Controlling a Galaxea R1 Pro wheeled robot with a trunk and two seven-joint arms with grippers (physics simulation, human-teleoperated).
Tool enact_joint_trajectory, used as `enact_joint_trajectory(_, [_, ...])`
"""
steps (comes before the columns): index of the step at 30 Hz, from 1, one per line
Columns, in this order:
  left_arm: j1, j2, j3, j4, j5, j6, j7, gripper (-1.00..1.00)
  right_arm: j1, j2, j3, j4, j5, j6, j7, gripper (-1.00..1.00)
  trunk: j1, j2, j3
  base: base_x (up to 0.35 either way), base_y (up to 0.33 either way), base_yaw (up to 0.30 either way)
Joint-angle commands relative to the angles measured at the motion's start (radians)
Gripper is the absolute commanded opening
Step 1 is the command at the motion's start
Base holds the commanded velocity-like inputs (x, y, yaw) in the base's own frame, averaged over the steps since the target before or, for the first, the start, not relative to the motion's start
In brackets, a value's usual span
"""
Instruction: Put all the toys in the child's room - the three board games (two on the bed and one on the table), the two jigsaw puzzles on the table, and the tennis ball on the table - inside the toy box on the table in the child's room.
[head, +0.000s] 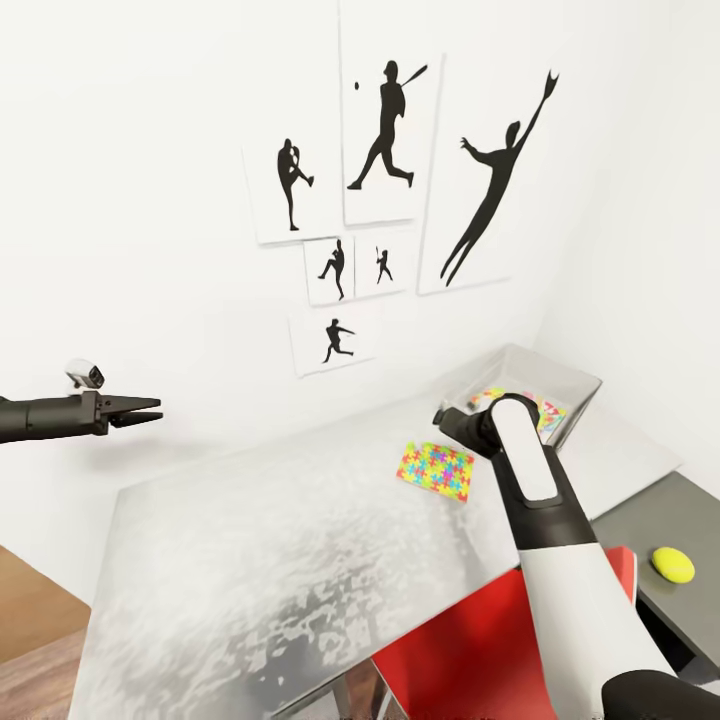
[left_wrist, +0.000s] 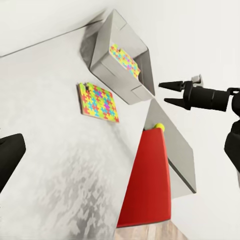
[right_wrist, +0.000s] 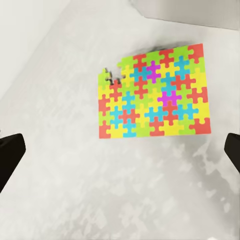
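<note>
the jigsaw puzzle (right_wrist: 154, 92) is judged thin, light, stiff; an edge grip is advised. the right gripper (right_wrist: 120, 155) is spread wide, empty.

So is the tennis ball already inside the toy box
No, the tennis ball lies on the dark lower section of the table, apart from the toy box.

One jigsaw puzzle (head: 436, 470) on the table (head: 250, 560), another (head: 545, 412) in the toy box (head: 520, 368)
</note>
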Motion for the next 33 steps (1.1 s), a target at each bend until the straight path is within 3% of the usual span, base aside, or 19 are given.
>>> enact_joint_trajectory(1, [-0.001,0.001,-0.001,-0.001,0.0,0.011,-0.004,1.0,-0.012,-0.001,0.0,0.0,-0.008,0.006,-0.01,1.0,0.001,-0.002,-0.004,0.0,0.0,0.0])
enact_joint_trajectory(9, [-0.001,0.003,-0.001,-0.001,0.0,0.011,-0.004,1.0,-0.061,0.003,-0.022,0.049,-0.006,0.004,-0.01,1.0,0.001,-0.002,-0.017,0.0,0.0,0.0])
enact_joint_trajectory(20, [-0.001,0.008,-0.001,-0.001,0.001,0.011,-0.004,1.0,-0.078,-0.005,-0.039,0.093,-0.003,0.004,-0.01,1.0,0.001,-0.002,-0.035,0.0,0.0,0.0])
enact_joint_trajectory(27, [-0.001,0.019,-0.003,-0.001,0.056,0.011,-0.004,1.0,-0.083,-0.005,-0.041,0.104,-0.004,0.004,-0.01,1.0,0.001,-0.002,-0.047,0.0,0.0,0.0])
enact_joint_trajectory(33, [-0.001,0.021,-0.009,-0.001,0.065,0.011,-0.004,1.0,-0.082,-0.005,-0.04,0.105,-0.002,-0.038,-0.009,1.0,0.001,-0.002,-0.056,0.0,0.0,0.0])
